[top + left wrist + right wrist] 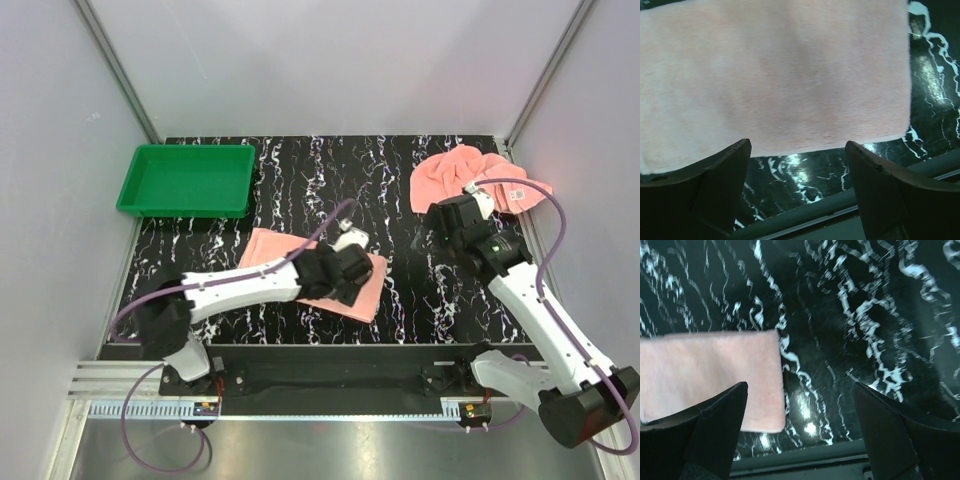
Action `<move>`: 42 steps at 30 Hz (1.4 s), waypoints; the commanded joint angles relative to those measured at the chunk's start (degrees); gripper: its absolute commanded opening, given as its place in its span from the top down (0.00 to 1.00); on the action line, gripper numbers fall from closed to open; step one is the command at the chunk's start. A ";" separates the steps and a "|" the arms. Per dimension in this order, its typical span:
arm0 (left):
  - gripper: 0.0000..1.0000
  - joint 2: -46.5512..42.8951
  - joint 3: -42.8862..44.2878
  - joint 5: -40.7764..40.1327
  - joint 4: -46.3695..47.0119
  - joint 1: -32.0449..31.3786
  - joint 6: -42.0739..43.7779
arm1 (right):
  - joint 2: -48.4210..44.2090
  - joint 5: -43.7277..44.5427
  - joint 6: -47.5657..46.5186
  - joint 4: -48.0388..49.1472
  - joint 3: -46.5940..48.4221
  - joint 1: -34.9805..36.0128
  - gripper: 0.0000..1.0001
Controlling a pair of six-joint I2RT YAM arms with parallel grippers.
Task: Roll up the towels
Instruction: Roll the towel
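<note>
Top view: a flat towel (372, 295), salmon pink, lies spread on the black marbled table (300, 180). Beyond the flat towel's left end, toward the far side, sits a green tray (185, 180). Well off to the flat towel's far right lies a bunched towel (450, 172) of the same pink, its white label (516, 195) facing up. The left arm (245, 285) reaches across the flat towel and covers its middle. The right arm (545, 315) ends between the flat towel and the bunched towel.

Left wrist view: the left gripper (797, 147) hangs at the flat towel's long edge, its 2 fingers (705, 190) spread wide with nothing between them. Whether the tips touch the cloth, I cannot tell.

Right wrist view: the right gripper (800, 386) also stands wide and empty, over bare table just beside the flat towel's corner, which shows at the left of this view.
</note>
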 commanded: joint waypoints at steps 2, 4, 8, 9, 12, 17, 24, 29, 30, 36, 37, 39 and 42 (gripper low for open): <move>0.19 6.58 8.05 -4.76 2.77 -4.92 -0.14 | -3.23 8.31 -1.84 -1.40 4.65 -2.44 0.02; 0.19 10.01 11.48 -5.73 2.42 -5.99 1.17 | -2.97 6.40 -3.86 -2.54 5.97 -3.50 0.02; 0.19 14.41 14.56 -7.05 2.94 -7.04 3.81 | -1.48 1.82 -5.36 -4.83 9.23 -5.61 0.02; 0.19 15.20 15.09 -7.32 2.68 -7.13 4.25 | -1.56 0.77 -5.53 -4.57 9.14 -5.79 0.02; 0.20 17.23 16.94 -9.07 1.54 -8.45 6.36 | -2.44 -0.47 -5.45 -3.69 8.00 -6.14 0.03; 0.20 18.55 15.11 -10.92 2.85 -12.14 7.42 | -1.48 -2.58 -5.88 -2.37 6.07 -8.42 0.03; 0.22 21.00 14.04 -12.32 3.91 -14.34 5.75 | -0.68 -6.54 -7.46 -0.35 5.54 -11.94 0.04; 0.24 23.64 14.31 -13.03 3.21 -15.66 6.02 | -0.50 -8.12 -8.17 0.35 4.84 -13.70 0.04; 0.24 24.17 14.22 -13.12 3.21 -15.83 6.02 | -0.51 -8.38 -8.17 0.53 4.57 -13.96 0.04; 0.35 26.98 14.04 -13.21 4.17 -16.45 5.84 | -0.60 -10.41 -8.17 1.58 2.46 -14.93 0.04; 0.35 27.42 14.39 -13.29 4.00 -16.54 5.84 | -0.51 -10.84 -8.08 1.67 2.20 -14.93 0.04; 0.37 28.83 15.62 -14.43 3.21 -16.72 5.58 | -0.24 -11.11 -8.08 2.02 2.11 -15.11 0.05; 0.38 30.15 16.76 -16.02 1.63 -17.15 5.75 | 0.02 -11.81 -8.00 2.46 2.02 -15.28 0.05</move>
